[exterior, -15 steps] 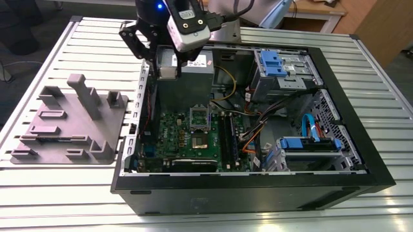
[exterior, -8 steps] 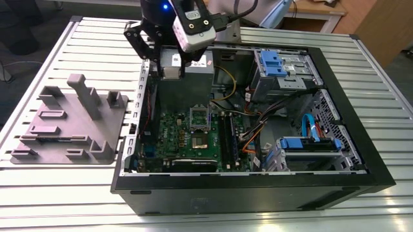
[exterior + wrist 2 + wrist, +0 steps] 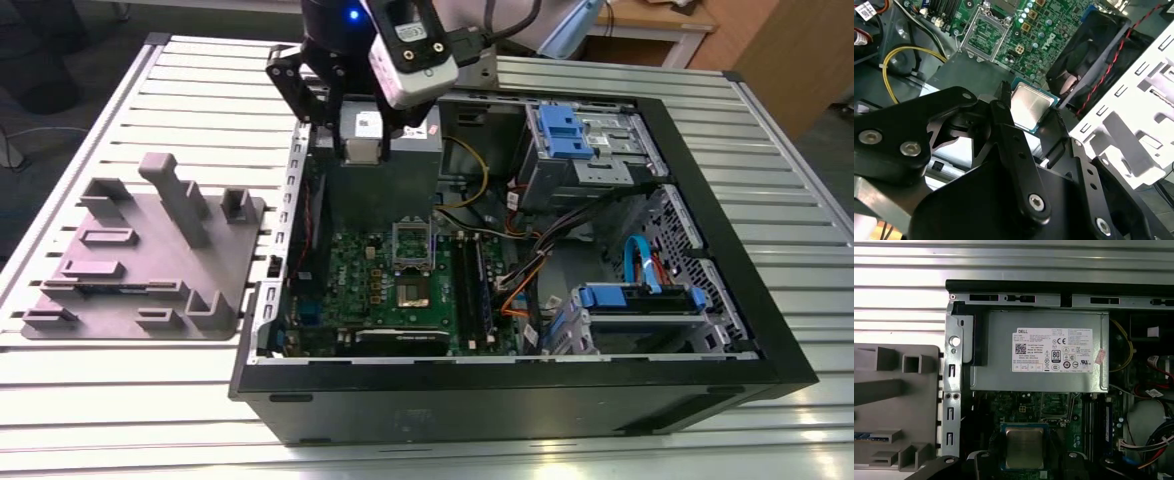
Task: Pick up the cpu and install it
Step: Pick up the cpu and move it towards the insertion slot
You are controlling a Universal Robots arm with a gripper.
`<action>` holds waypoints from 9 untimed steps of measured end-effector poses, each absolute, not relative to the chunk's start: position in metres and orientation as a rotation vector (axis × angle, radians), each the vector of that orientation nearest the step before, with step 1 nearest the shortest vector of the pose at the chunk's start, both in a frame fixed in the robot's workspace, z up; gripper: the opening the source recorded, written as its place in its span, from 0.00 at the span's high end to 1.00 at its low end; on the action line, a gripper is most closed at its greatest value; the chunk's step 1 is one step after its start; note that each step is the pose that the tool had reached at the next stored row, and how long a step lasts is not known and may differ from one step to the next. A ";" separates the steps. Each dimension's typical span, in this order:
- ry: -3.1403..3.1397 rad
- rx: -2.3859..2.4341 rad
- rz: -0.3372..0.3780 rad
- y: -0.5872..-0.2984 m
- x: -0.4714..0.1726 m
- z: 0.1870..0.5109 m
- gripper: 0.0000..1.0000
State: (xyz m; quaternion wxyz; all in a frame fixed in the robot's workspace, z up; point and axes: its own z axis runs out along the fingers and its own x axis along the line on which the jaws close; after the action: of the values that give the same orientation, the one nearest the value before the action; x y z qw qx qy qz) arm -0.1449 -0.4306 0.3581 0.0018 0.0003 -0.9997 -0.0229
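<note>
Slatted table (image 3: 120,400) carries the open PC case (image 3: 534,395). At the case's 11 o'clock in the exterior view, over the grey power-supply box (image 3: 1039,350), hangs the hand (image 3: 1029,112). It's clamped on the cpu (image 3: 1030,104), held off the board.

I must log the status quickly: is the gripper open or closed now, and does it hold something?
The gripper is closed on the cpu, holding it by its edges between the two fingers.
</note>
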 end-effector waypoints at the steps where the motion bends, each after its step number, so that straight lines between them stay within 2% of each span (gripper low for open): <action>1: -3.137 0.001 -0.072 -0.431 -0.144 0.358 0.53; 9: -3.137 0.001 -0.072 -0.431 -0.138 0.358 0.53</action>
State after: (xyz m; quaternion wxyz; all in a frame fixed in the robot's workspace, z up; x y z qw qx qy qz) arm -0.1380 -0.4306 0.3580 0.0018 0.0003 -0.9997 -0.0229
